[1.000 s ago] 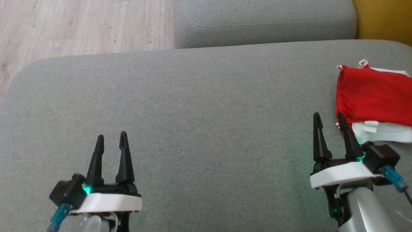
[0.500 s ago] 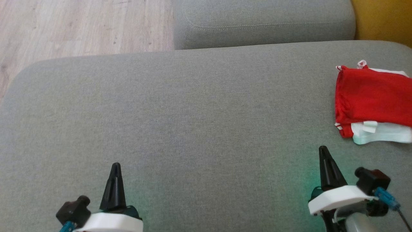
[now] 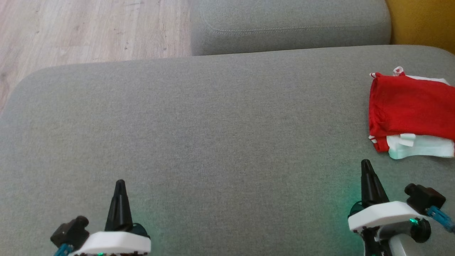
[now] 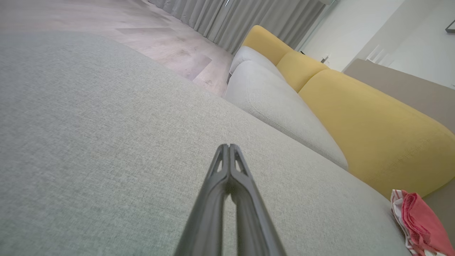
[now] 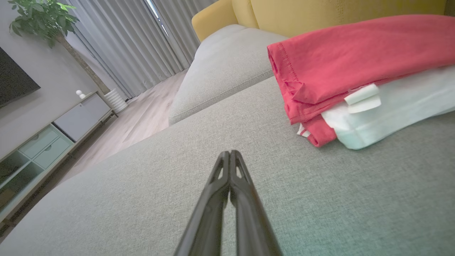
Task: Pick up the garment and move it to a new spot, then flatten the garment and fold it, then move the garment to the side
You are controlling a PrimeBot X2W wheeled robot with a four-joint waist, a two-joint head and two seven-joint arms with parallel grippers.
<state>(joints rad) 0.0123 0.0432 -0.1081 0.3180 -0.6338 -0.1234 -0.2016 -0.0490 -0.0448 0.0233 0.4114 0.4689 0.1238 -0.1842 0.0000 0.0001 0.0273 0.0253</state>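
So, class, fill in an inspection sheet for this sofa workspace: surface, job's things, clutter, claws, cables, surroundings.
Surface: grey sofa seat, flat and smooth.
Job's things: red garment, folded, at the seat's right end, lying on white fabric; I cannot tell whether that is a separate piece.
Clutter: nothing seen.
Claws: left claw shut, empty, over the seat's near left; right claw shut, empty, just short of the garment, not touching it.
Cables: right blue plug and left blue plug beside the claws, both off the garment.
Surroundings: wood floor, yellow backrest, grey curtains, potted plant, low cabinet.
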